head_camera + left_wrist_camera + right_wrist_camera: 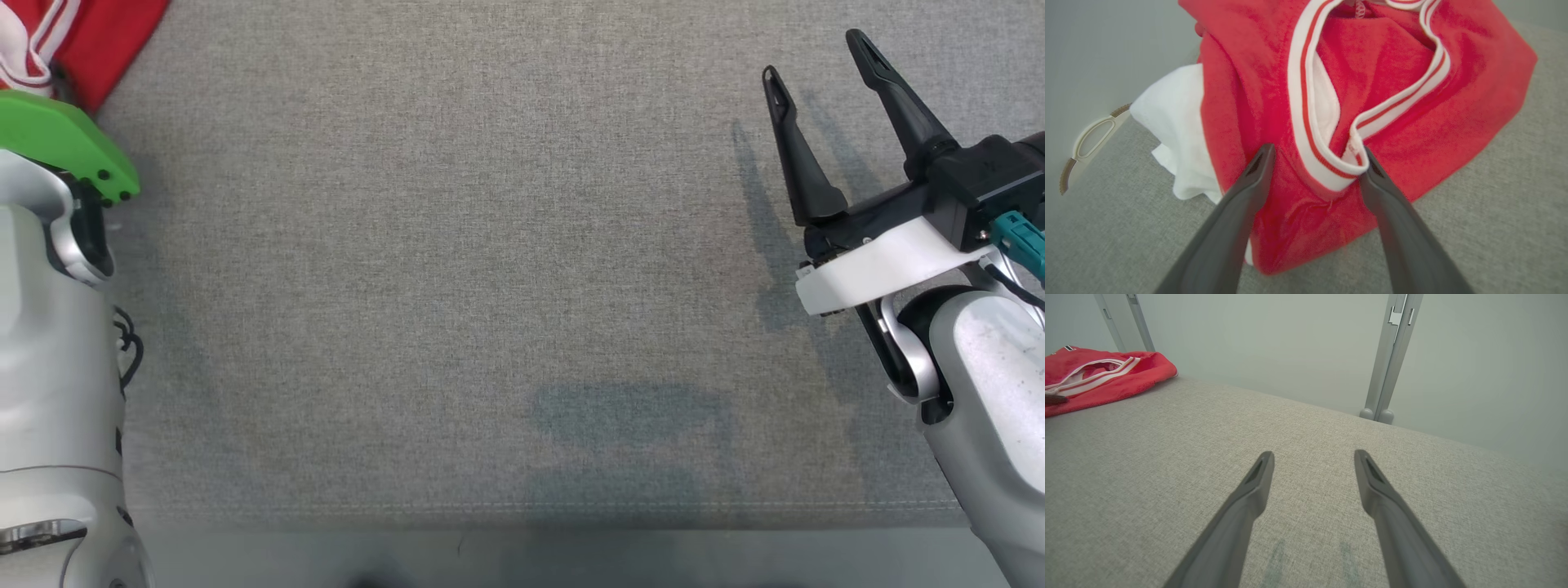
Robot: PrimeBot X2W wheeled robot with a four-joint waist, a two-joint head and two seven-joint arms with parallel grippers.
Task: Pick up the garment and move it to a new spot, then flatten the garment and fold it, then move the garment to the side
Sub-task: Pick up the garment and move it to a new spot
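Near the table's right edge, the right gripper hangs over bare grey cloth, its fingers spread with nothing between them. It is well apart from the garment, which is red with white-and-red trim and lies bunched at the far left corner, showing no clear long axis. The left gripper is much the nearer. Its fingers stand apart, straddling a fold of the striped trim and gripping nothing; whether the tips touch the fabric I cannot tell. Closing there looks like the next move.
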